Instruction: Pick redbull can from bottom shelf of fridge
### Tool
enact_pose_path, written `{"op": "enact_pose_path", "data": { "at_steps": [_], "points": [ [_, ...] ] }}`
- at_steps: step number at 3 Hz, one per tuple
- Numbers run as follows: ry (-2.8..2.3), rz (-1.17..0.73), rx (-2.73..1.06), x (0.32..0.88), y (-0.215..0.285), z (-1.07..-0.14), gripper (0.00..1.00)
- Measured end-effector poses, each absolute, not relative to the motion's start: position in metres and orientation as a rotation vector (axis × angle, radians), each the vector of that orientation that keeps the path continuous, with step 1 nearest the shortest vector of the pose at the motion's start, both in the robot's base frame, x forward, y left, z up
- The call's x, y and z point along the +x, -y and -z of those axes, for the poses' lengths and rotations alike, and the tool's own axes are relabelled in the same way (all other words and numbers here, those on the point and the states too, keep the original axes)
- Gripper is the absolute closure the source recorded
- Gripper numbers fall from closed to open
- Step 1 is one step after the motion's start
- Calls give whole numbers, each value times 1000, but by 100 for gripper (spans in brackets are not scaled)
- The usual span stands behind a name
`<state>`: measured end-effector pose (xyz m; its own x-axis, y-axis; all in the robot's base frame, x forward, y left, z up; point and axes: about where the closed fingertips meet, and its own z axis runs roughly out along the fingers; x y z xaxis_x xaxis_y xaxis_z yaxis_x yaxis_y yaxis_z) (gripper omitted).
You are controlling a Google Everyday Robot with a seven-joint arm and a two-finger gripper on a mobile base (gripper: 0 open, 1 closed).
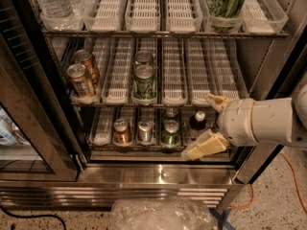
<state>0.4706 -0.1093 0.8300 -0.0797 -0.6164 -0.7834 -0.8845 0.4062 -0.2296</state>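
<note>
The fridge (158, 174) stands open in front of me. On its bottom shelf (103, 128) the slim silver redbull can (144, 131) stands between a copper-brown can (122, 131) and a green can (170, 132). A dark bottle (197, 122) stands right of the green can. My gripper (207, 124) comes in from the right, in front of the right end of the bottom shelf. Its two cream fingers (205, 147) are spread apart and hold nothing. It is well right of the redbull can, with the green can and the bottle between them.
The middle shelf holds two copper cans (80, 78) at left and green cans (144, 80) in the centre. The top shelf holds water bottles (53, 1) and a green-filled tub (225, 1). The glass door (29, 109) at left is shut. A clear plastic bag (160, 214) and an orange cable (288, 171) lie on the floor.
</note>
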Motion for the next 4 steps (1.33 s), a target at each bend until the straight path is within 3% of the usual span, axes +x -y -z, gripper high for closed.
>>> {"op": "enact_pose_path", "data": {
  "at_steps": [2,3,4],
  "points": [
    [-1755,-449,-1200,471,100,-787,0],
    [-1717,-489,-927,483,112,-751,0],
    [-1664,-407,-695,499,150,-738,0]
  ]
}}
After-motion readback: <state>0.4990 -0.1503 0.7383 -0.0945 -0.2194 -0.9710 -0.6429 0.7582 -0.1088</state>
